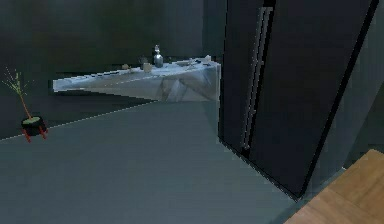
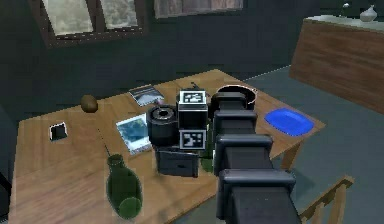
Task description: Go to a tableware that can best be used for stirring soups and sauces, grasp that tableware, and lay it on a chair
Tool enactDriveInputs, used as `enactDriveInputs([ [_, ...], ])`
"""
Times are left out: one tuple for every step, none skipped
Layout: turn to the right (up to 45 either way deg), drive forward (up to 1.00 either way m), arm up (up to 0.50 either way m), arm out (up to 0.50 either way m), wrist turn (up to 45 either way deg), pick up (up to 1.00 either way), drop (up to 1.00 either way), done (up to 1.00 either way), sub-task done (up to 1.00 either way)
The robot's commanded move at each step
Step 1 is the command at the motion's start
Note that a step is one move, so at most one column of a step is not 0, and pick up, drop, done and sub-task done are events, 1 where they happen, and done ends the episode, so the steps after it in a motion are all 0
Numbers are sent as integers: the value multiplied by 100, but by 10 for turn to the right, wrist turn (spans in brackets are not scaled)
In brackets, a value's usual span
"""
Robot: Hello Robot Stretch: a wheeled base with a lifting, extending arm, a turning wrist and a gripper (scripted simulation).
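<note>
Spoon for stirring: can't pick it out among the small stuff on the wooden table (image 2: 55, 160), so which way it lies from the gripper (image 2: 160, 125) is anyone's guess. Can't tell if the gripper holds anything either.

Forward view: taken from robot body, aimed ahead and somewhat down. Grey floor (image 1: 130, 160) seen across middle distance. Pale tabletop (image 1: 150, 82) set far off against dark wall. Tall dark fridge (image 1: 290, 80) nearer, at right.

Arm side view: aimed out sideways and down, close over wooden tabletop (image 2: 60, 150). Arm (image 2: 250, 165) seen rising from bottom edge, windows (image 2: 100, 15) on far wall at top.

Overlap: wood patch (image 1: 350, 195) at forward view's lower right possibly same wooden tabletop; cannot be told.
</note>
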Motion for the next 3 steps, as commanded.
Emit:
enactDriveInputs([
  [0,0,0,0,-450,0,0,0,0],
  [0,0,0,0,-450,0,0,0,0],
  [0,0,0,0,-450,0,0,0,0],
])
